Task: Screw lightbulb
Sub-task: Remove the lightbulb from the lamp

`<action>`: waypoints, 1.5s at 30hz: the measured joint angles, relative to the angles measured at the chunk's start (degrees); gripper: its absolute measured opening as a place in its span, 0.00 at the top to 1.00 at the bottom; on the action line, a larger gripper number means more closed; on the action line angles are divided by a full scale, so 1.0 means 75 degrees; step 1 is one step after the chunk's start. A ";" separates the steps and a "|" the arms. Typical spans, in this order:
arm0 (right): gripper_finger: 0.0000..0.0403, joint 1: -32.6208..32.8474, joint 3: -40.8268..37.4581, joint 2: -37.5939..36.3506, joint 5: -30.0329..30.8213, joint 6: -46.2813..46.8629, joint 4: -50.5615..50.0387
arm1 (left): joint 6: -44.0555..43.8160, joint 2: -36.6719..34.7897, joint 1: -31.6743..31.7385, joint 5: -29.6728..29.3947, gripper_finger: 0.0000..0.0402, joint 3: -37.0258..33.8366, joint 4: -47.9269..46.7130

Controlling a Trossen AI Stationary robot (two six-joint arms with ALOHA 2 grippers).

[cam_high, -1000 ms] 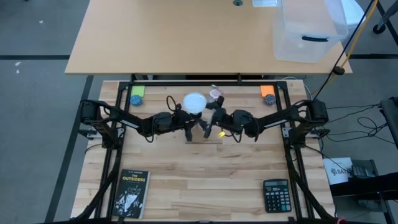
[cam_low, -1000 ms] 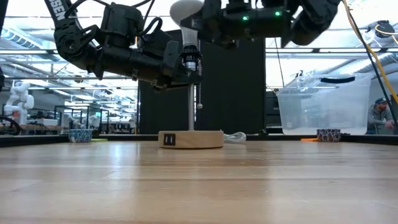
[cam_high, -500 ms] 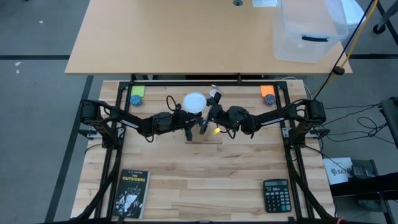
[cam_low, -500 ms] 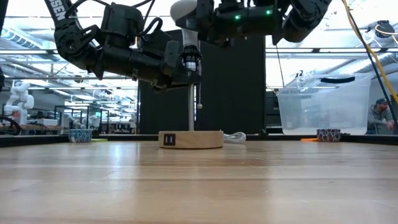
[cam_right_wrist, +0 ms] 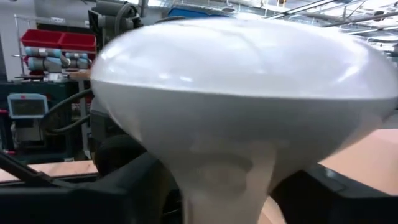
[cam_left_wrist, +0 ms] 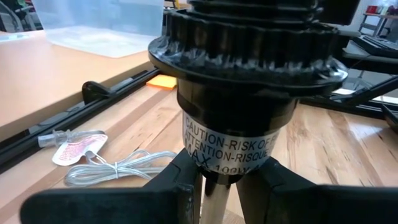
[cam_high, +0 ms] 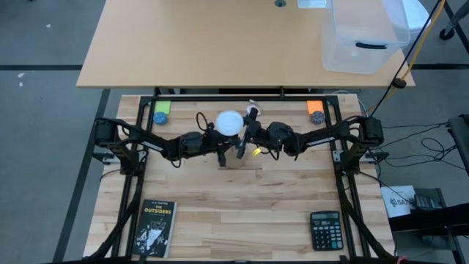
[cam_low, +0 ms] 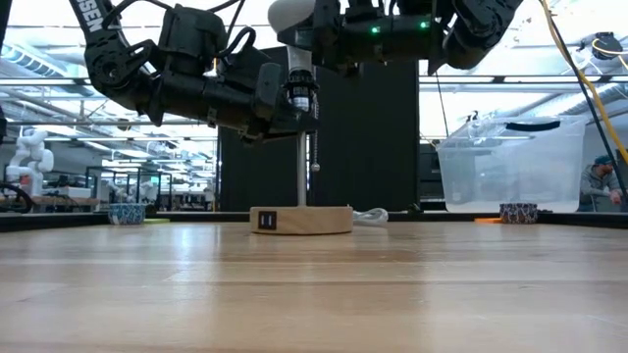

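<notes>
Near the bench's far edge, the upright bulb (cam_high: 229, 121) sits atop the socket (cam_left_wrist: 239, 93), the right tool (cam_high: 245, 136) beside its neck, grip unclear; left tool (cam_left_wrist: 217, 190) clamps the stem below.

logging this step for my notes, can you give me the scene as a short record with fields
lamp: wooden base on the table, thin upright pole, black socket at top
lightbulb: white lightbulb sits upright above the socket
left gripper: left gripper clamped around the pole just under the socket
right gripper: right gripper at the bulb's neck, fingers either side; grip not clear
cord: clear cord lying on the table behind the lamp
other items: book and calculator at the near corners
</notes>
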 joint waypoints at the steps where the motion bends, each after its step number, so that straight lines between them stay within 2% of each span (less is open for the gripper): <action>1: 0.43 -0.0003 0.0000 -0.0003 0.0000 -0.0028 -0.0007 | 0.0000 0.0000 0.0000 0.0011 0.83 0.0000 0.0000; 6: 0.57 0.0000 -0.0009 -0.0003 -0.0047 -0.0234 -0.0186 | 0.0002 0.0000 0.0000 0.0087 0.83 -0.0006 -0.0002; 13: 0.59 -0.0166 -0.0009 -0.0273 -0.0668 -0.0544 -0.0879 | 0.0087 0.0000 0.0015 0.0813 0.83 -0.0006 -0.0012; 19: 0.60 -0.0546 -0.0009 -0.0734 -0.1930 -0.0533 -0.1749 | 0.0116 0.0000 0.0029 0.1113 0.83 0.0012 -0.0145; 26: 0.60 -0.1073 -0.0009 -0.0836 -0.3764 0.0103 -0.1982 | 0.0068 0.0000 0.0193 0.2057 0.83 0.0015 -0.0211; 32: 0.60 -0.1176 -0.0009 -0.0836 -0.4440 0.0207 -0.2001 | 0.0097 0.0000 0.0227 0.2731 0.83 0.0015 -0.0210; 39: 0.58 -0.0924 0.0175 -0.0817 -0.4377 0.0198 -0.2148 | 0.0128 0.0000 0.0219 0.3330 0.83 -0.0005 -0.0254; 45: 0.46 -0.0643 0.0238 -0.0825 -0.3609 0.0171 -0.2177 | 0.0125 0.0000 0.0213 0.3341 0.83 -0.0008 -0.0291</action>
